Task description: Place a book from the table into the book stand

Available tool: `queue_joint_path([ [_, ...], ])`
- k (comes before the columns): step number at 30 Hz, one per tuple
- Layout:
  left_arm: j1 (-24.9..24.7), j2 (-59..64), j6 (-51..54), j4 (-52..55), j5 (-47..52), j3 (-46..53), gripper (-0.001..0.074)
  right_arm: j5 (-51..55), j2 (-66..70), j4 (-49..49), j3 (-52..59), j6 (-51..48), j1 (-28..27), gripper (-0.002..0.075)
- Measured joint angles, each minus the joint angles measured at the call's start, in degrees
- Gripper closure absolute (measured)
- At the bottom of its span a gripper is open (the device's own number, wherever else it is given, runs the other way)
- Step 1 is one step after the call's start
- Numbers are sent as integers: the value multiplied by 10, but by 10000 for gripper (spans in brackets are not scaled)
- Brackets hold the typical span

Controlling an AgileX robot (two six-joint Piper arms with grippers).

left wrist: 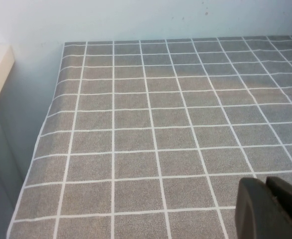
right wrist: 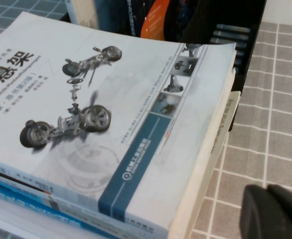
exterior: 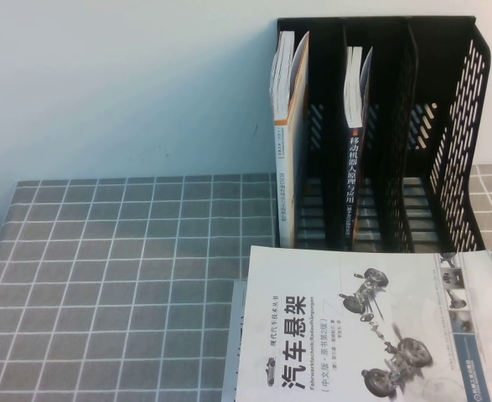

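Book stand [exterior: 447, 126] on table [exterior: 103, 276]: navy book [exterior: 354, 180] upright in middle slot, pale book [exterior: 286, 134] in left slot. Left gripper [left wrist: 270, 206] over bare cloth, right gripper [right wrist: 275, 211] beside white book [right wrist: 111, 114]; jaw state of both: cannot tell.

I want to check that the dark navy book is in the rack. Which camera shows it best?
The high view: the book stands upright in the book stand's middle slot, spine readable. The right wrist view, right gripper low, catches only its orange-swirled cover. The left wrist view shows only table beyond the left gripper.
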Motion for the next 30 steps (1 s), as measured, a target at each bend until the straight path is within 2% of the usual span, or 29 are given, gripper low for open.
queue_joint_path([
  [4,0,0,0,0,1,0,738,0,-10,0,0,0,-4,729],
  [14,0,0,0,0,1,0,738,-3,-33,-1,0,0,-54,729],
  [23,0,0,1,0,1,0,738,-146,-37,-20,0,-15,-108,729],
  [30,0,0,1,0,2,0,738,-180,-49,-20,38,-74,-145,729],
])
